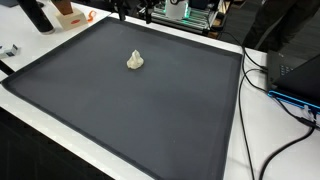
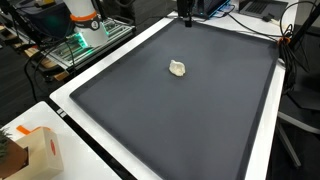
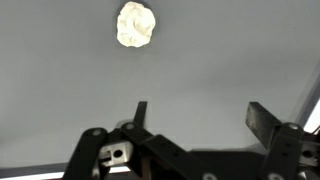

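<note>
Gripper (image 3: 200, 110) jaws wide apart, holding & touching nothing, above dark mat (image 1: 80, 110). White crumpled lump (image 3: 137, 25) lies ahead of it, apart, approx mid-mat, well off every mat edge. Cables (image 1: 285, 105) on white table (image 1: 238, 130) beside one edge.

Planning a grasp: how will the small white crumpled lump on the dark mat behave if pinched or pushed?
The white lump looks like wadded paper, so probably light and squashable in the open claw. Its creased, uneven shape suggests it would skid or tumble on the mat, not roll far.
</note>
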`<state>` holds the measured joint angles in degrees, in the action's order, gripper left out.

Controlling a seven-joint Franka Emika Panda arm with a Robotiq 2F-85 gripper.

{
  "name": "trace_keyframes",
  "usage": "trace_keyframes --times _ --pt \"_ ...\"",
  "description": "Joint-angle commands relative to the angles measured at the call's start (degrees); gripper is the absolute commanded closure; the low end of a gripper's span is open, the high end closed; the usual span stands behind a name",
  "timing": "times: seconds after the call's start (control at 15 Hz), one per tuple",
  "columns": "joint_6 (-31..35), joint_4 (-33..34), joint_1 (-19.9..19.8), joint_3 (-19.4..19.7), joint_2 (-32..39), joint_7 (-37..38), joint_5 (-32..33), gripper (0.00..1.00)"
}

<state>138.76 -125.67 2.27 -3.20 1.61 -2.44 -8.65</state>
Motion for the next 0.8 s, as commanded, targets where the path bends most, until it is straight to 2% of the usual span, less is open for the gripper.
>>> trace_keyframes --times 0.0,0.13,0.2,0.73 --pt "-0.11 0.07 0.13 0.12 0.0 0.04 0.03 0.0" --pt "-0.11 0.07 0.13 0.12 0.0 0.03 0.03 0.0" --pt "-0.03 1.47 -0.17 0.69 2.03 6.92 1.29 0.0" --pt "-3.33 4.61 0.29 2.97 8.96 29.67 1.61 0.0"
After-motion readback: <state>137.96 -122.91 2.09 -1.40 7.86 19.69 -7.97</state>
